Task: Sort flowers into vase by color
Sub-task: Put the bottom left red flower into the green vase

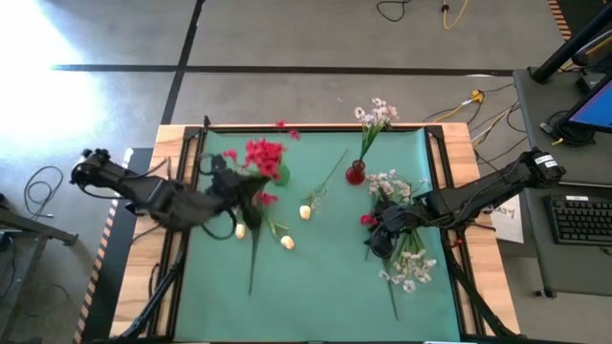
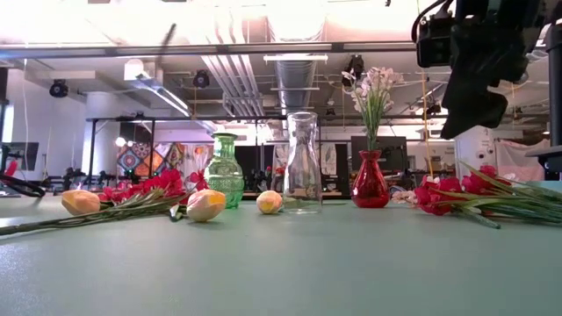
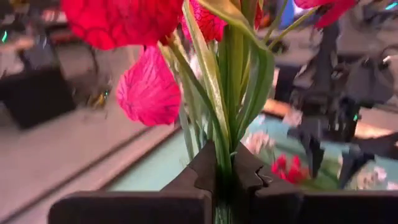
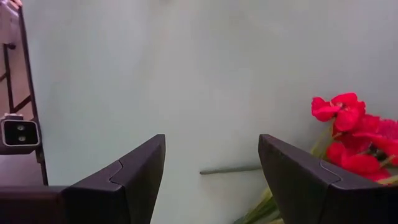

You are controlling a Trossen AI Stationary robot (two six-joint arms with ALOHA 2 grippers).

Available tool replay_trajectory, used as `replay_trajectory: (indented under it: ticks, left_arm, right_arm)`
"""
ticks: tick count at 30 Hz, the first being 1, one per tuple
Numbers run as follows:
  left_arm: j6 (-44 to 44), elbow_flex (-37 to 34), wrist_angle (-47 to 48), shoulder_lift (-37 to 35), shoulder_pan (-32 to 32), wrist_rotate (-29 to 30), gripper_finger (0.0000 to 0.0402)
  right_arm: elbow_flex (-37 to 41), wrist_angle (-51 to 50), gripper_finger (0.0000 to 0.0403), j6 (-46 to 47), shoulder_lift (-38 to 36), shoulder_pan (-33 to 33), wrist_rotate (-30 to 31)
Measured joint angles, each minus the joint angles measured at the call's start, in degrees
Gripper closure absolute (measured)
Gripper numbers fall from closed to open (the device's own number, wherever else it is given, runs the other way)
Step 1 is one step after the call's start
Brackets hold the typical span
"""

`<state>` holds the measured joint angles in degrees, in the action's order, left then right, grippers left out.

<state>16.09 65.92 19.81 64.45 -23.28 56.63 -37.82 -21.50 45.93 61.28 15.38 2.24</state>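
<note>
A red flower (image 3: 149, 93) is clamped by its green stem in the left gripper (image 3: 225, 171), raised over the table's left side near the green vase (image 2: 225, 171). Cream rosebuds (image 1: 287, 243) are left on the mat (image 1: 325, 277). Farther right, the right gripper (image 4: 211, 168) is held wide apart above white sprays (image 1: 411, 268).

We see a green mat (image 1: 316, 277) over a light wooden table (image 1: 172, 143), a black keyboard (image 1: 583, 218) on a side desk; beyond it grey floor with yellow cable (image 1: 459, 11); behind, an open room with ceiling ducts (image 2: 294, 75)
</note>
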Motion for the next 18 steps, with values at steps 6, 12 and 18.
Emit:
replay_trajectory:
  ticks: [6,12,18]
  left_arm:
    - [-20.4,-13.8,-30.6,-6.9,13.3,-17.2,0.0401]
    - [-23.4,-25.8,-50.1,-10.6,28.6,-37.1,0.0401]
    - [-19.9,-29.9,-51.1,-11.3,38.9,-42.3,0.0401]
  right_arm:
    - [0.0,0.0,0.0154,-0.1,0.0,0.0,1.0]
    - [0.0,1.1,0.0154,0.1,0.0,0.0,1.9]
    - [0.0,1.4,0.0154,0.4,0.0,0.0,2.4]
